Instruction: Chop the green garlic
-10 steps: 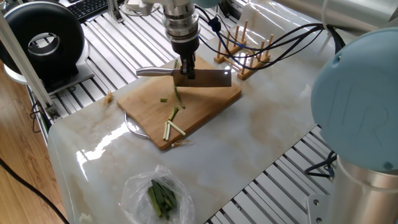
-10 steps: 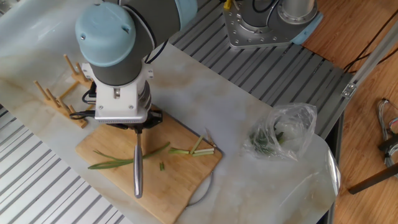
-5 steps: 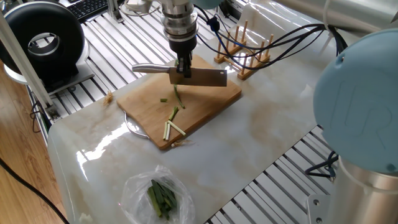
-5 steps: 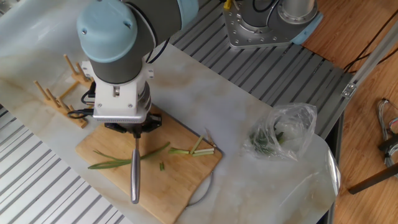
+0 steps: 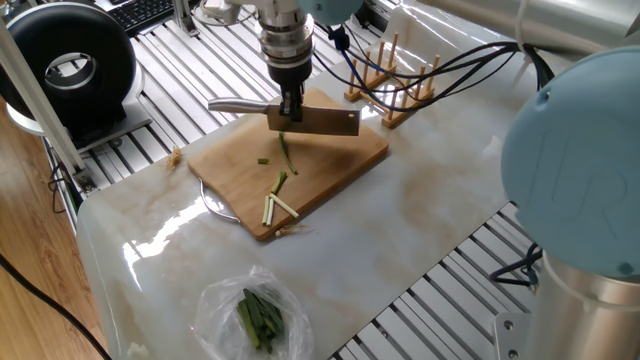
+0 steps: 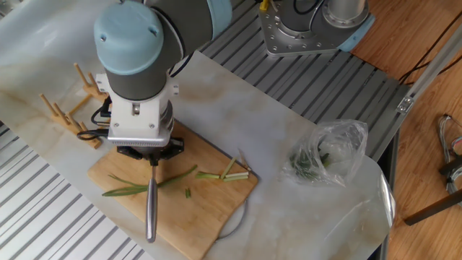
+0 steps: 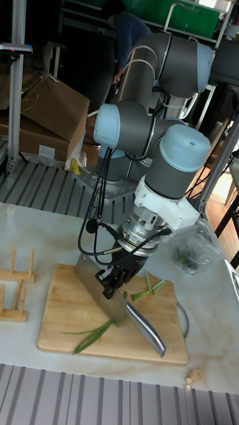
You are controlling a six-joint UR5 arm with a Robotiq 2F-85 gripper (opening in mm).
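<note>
Our gripper (image 5: 289, 106) clamps the knife (image 5: 310, 121); directly below lies the green garlic (image 6: 148, 182), light, limp, prone to roll, so we chop it with firm, straight cuts.

The gripper (image 7: 114, 282) fingertips are visible at the knife (image 5: 312, 121) blade in the tall fixed view. From above, the robot's wrist covers the blade — only the handle shows. The blade screens part of the green garlic (image 6: 148, 183) stalk. The clear plastic bag (image 6: 326, 154) blurs its dark leaves.
</note>
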